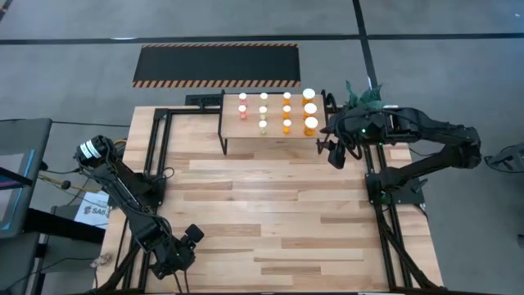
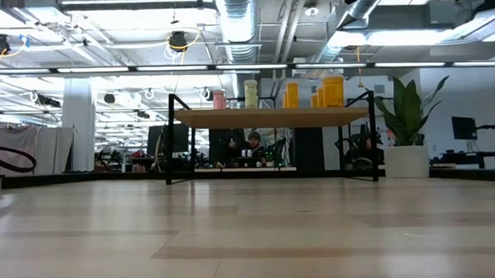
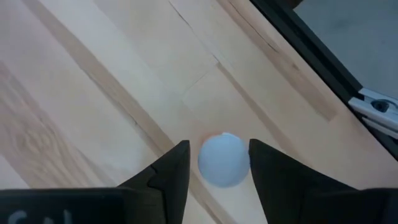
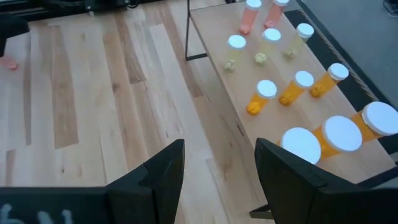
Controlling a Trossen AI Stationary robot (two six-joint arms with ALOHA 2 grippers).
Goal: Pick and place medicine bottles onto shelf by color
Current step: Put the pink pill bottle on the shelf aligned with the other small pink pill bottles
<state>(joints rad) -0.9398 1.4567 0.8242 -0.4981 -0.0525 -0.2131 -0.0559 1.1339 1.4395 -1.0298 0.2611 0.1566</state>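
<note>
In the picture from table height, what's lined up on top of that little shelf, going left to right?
Pink bottle → pale yellow-green bottle → slim orange bottle → big orange bottle. Any others overlap these.

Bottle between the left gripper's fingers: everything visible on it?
Only its round white cap shows, seen from above, with a faint pink-orange rim at its upper edge. It stands upright on the light-wood plank tabletop, between the left gripper's dark fingers; contact cannot be confirmed. Body colour is hidden.
</note>
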